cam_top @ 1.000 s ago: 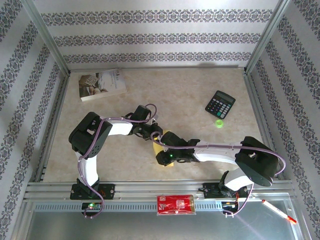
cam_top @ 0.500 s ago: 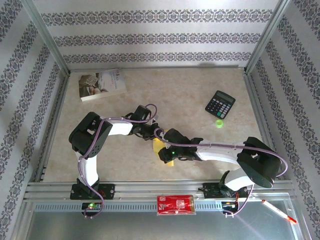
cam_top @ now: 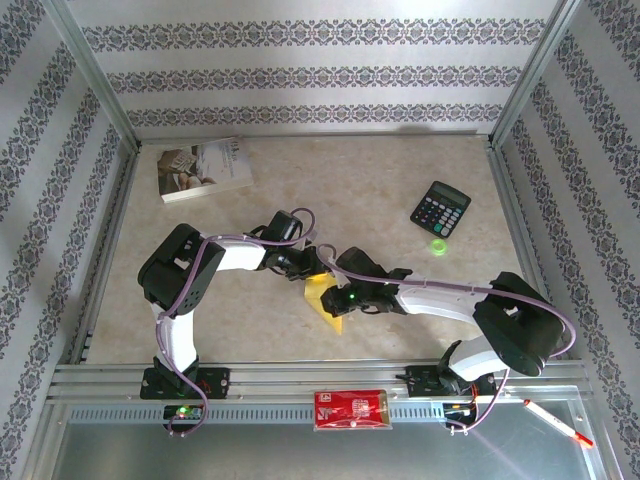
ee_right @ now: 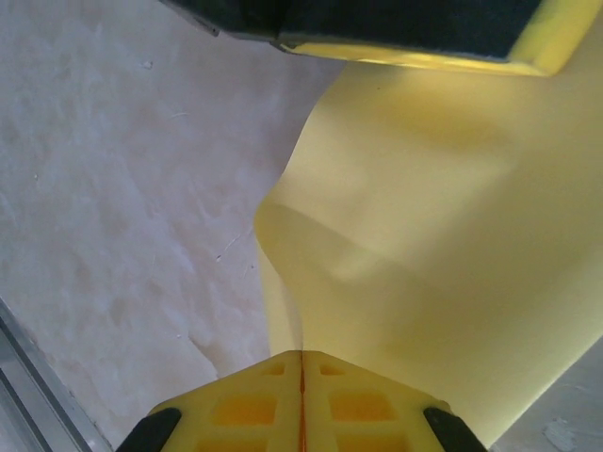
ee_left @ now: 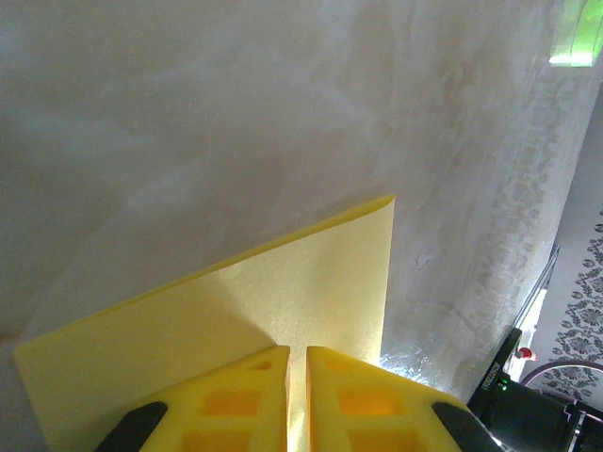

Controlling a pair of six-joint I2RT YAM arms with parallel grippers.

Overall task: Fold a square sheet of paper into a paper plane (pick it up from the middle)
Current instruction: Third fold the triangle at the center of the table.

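Yellow square sheet of paper (ee_right: pixel 443 235), folded, buckled

Top view: yellow paper (cam_top: pixel 323 300) mostly covered by left arm (cam_top: pixel 285 255) and right arm (cam_top: pixel 375 290), jaws hidden there; left wrist view cuts paper at bottom edge, green object (ee_left: pixel 577 38) clipped at corner; book (cam_top: pixel 205 168) print unreadably small.

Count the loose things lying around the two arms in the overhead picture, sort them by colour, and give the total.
Yellow: 1, the folded sheet of paper
Black: 1, the calculator
Green: 1, the small round piece
Red: 1, the packet
White: 2, the book and the red-tipped pen
Total: 6
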